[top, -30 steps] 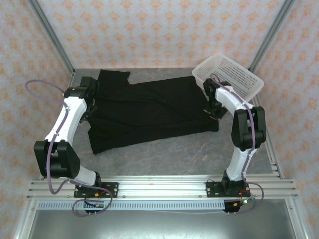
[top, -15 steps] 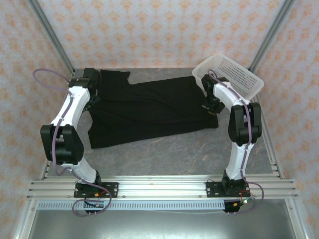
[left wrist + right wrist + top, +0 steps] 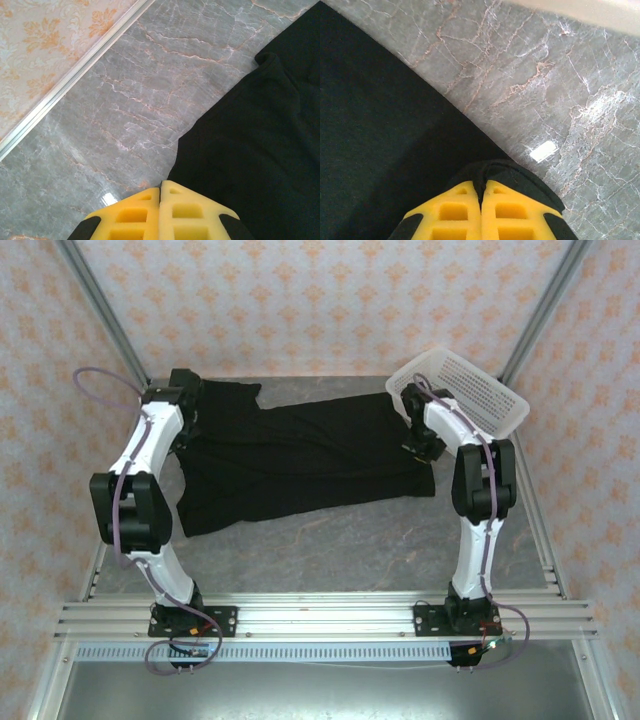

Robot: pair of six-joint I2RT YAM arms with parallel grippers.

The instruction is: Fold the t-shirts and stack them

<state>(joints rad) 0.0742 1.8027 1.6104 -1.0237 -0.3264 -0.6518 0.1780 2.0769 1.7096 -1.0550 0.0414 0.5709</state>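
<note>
The tee (image 3: 300,460) is spread flat across the far desk (image 3: 350,550). Both jaws are clamped shut on its opposite edges. The left barely has cloth, so any tug could slip it and wreck the fold.

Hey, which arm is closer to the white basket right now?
Right. The right arm ends just left of the basket, jaws shut on the t-shirt's right edge. The left arm is at the shirt's opposite edge, the whole t-shirt between it and the basket.
</note>
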